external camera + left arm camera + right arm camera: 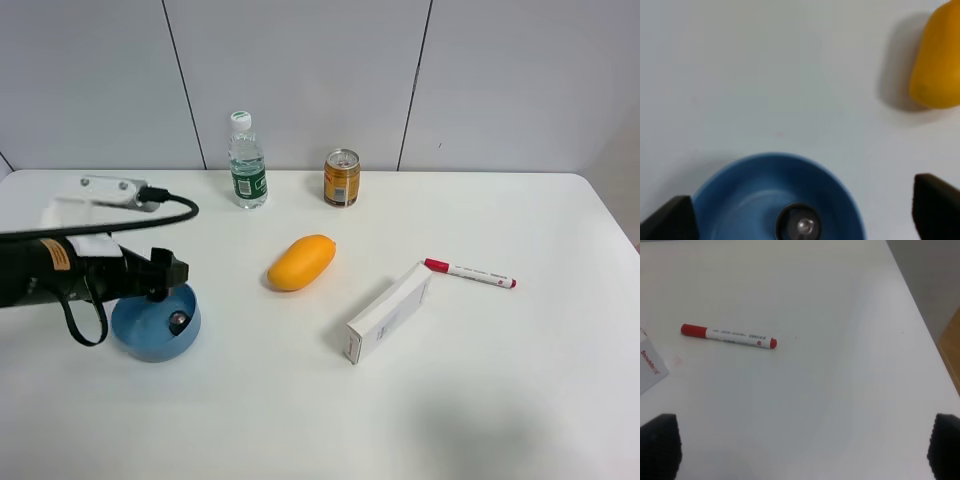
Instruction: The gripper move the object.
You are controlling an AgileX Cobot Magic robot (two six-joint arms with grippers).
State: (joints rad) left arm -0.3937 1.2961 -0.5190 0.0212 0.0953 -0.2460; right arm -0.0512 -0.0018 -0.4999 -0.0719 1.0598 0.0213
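1. White tabletop [520, 400], with a grey panelled wall behind its far edge.
2. Near the left edge, the left gripper [168, 272] hangs over a blue bowl [140, 338], its fingers [935, 205] spread wide and grasping nothing.
3. A small dark metallic capsule [178, 321] with a shiny top lies inside the bowl, touched by neither finger.
4. The right gripper [802, 447] is released and empty, toward the right edge, near a red-capped marker [470, 272].
5. A mango [301, 262] lies mid-table, and a white box [388, 312] lies just beside the marker.
6. A water bottle [247, 160] and a can [341, 178] stand by the far edge.
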